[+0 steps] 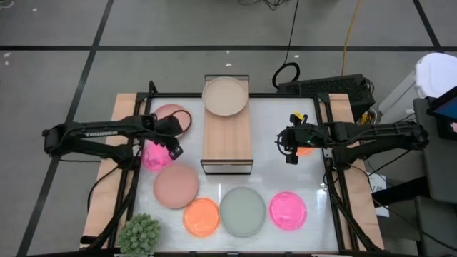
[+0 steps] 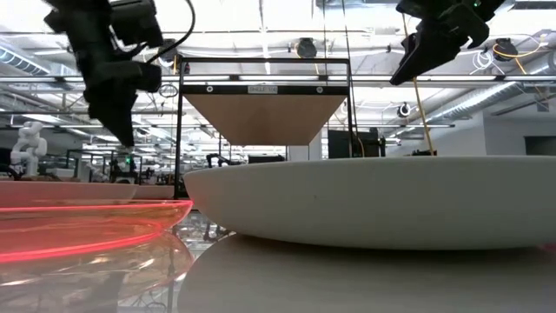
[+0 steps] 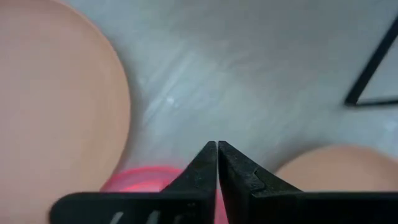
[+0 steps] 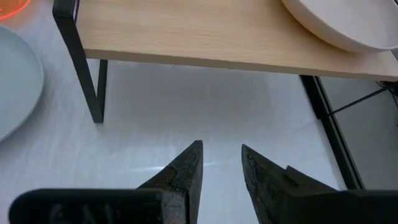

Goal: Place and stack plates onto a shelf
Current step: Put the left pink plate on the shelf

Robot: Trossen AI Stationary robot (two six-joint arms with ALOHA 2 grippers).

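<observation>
The shelf (image 1: 227, 139) stands mid-table, with a beige plate (image 1: 226, 96) on its far end. My left gripper (image 1: 173, 150) is shut and hovers over a hot pink plate (image 1: 151, 158), between two dusty pink plates (image 1: 170, 114) (image 1: 176, 186). The left wrist view shows that hot pink plate (image 3: 142, 178) just below the closed fingertips (image 3: 217, 149). My right gripper (image 1: 290, 155) is open and raised right of the shelf, over a small orange plate (image 1: 307, 149). Another orange plate (image 1: 201, 216), a pale green plate (image 1: 243, 210) and a hot pink plate (image 1: 288, 210) lie along the near edge.
A spiky green plant ball (image 1: 139, 234) sits at the near left corner. The shelf's black frame legs (image 4: 96, 93) stand on the white table ahead of my right gripper (image 4: 222, 155). The near half of the shelf board (image 1: 227, 146) is bare. Wooden side boards (image 1: 121, 114) flank the table.
</observation>
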